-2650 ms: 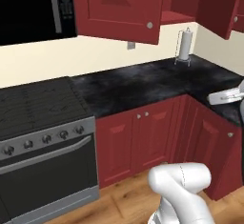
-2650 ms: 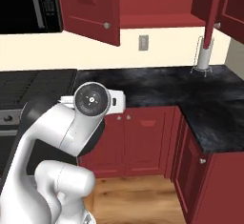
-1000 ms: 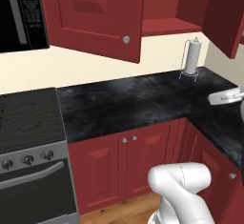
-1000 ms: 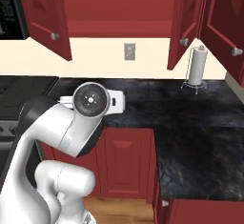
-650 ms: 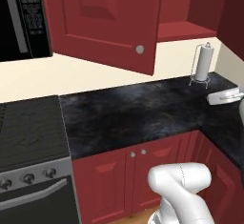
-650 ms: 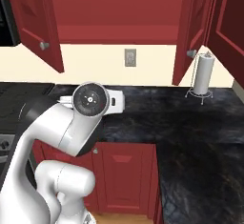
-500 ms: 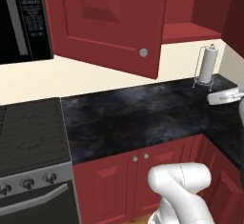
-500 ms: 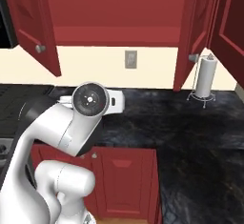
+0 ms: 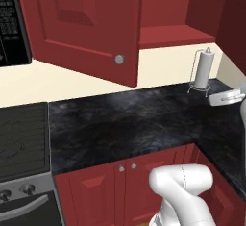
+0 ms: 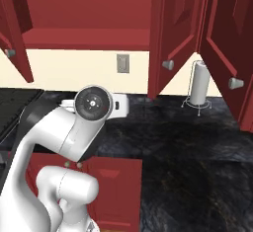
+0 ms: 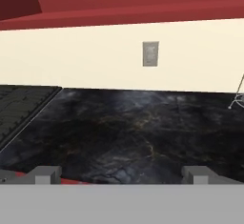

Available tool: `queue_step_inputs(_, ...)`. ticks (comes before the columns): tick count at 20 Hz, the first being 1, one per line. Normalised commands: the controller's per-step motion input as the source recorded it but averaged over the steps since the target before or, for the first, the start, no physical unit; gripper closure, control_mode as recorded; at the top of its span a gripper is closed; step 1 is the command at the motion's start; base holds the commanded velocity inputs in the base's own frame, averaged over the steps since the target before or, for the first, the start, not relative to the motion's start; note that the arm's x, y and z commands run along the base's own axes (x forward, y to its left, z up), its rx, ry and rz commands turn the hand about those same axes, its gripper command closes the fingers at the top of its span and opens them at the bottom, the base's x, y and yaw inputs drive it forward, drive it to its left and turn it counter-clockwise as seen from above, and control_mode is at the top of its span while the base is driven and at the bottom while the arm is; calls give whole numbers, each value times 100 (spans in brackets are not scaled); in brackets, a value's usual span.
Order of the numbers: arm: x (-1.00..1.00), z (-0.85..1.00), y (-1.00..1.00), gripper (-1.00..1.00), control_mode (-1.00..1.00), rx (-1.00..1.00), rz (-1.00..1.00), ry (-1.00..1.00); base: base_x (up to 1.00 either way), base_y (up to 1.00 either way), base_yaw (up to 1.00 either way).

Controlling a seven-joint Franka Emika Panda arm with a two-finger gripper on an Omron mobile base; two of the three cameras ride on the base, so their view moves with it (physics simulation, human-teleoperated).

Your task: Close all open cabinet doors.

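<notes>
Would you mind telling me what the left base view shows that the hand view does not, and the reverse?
Left base view alone: an open cabinet door with a round silver knob, the microwave, the lower cabinet doors and the paper towel roll on its stand.

Hand view alone: the wall outlet and the gripper, its jaws wide open with nothing between them.

Both share the black countertop, the cream wall and a corner of the stove.

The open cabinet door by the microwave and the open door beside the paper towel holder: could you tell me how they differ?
The door by the microwave has its knob at lower right; the door beside the paper towel holder has its knob lower right. The first hangs over the stove side, the second over the counter corner. Both are dark red, panelled, open.
</notes>
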Motion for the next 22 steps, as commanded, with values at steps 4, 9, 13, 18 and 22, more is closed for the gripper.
queue_step_inputs(4,0,0,0,-100,100,0,0,0,43,-26,2)
queue_step_inputs(9,0,0,0,-100,100,0,0,0,53,-5,0)
queue_step_inputs(13,0,0,0,-100,100,0,0,0,29,-22,0)
queue_step_inputs(18,0,0,0,-100,100,0,0,0,2,-23,0)
queue_step_inputs(22,0,0,0,-100,100,0,0,0,0,0,0)
